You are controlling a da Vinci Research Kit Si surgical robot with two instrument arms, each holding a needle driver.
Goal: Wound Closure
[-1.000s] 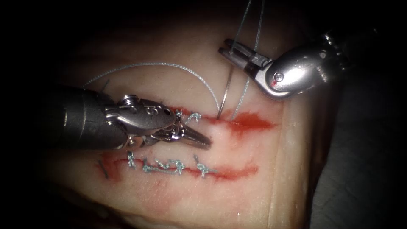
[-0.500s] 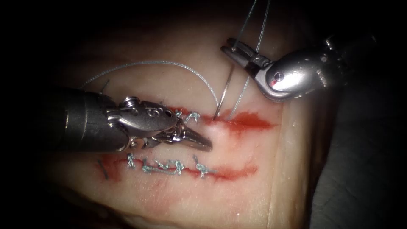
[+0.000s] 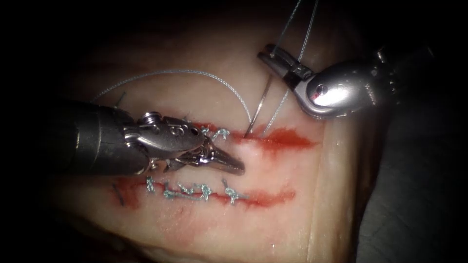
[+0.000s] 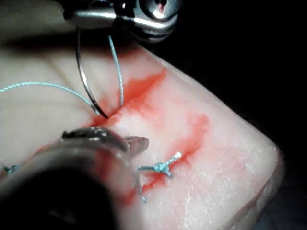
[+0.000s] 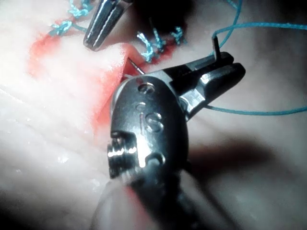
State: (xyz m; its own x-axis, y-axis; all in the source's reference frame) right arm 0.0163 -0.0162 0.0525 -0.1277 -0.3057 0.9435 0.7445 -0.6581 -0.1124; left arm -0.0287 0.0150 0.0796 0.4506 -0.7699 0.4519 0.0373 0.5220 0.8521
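Note:
My right tool (image 3: 268, 52) is shut on the curved needle (image 3: 261, 102) near its tail end, above the upper cut (image 3: 287, 140). The needle arcs down and its tip sits in the tissue (image 3: 273, 224) at that cut, just right of the knots. In the left wrist view the needle (image 4: 82, 81) enters beside the red fluid. Thread (image 3: 195, 74) loops leftward from the entry point, and two strands rise past the right tool. My left tool (image 3: 234, 165) lies shut between the two cuts, holding nothing. In the right wrist view the needle's tail (image 5: 216, 48) pokes out of the right tool (image 5: 225, 67).
The lower cut (image 3: 195, 191) carries several knotted stitches with short cut ends. Red fluid (image 3: 292, 139) pools at the upper cut's right end. The tissue's edge drops away at the right onto a dark surface (image 3: 414, 204).
The right tool has shifted slightly up and to the right with the needle, tilting its shaft. The left tool has barely moved.

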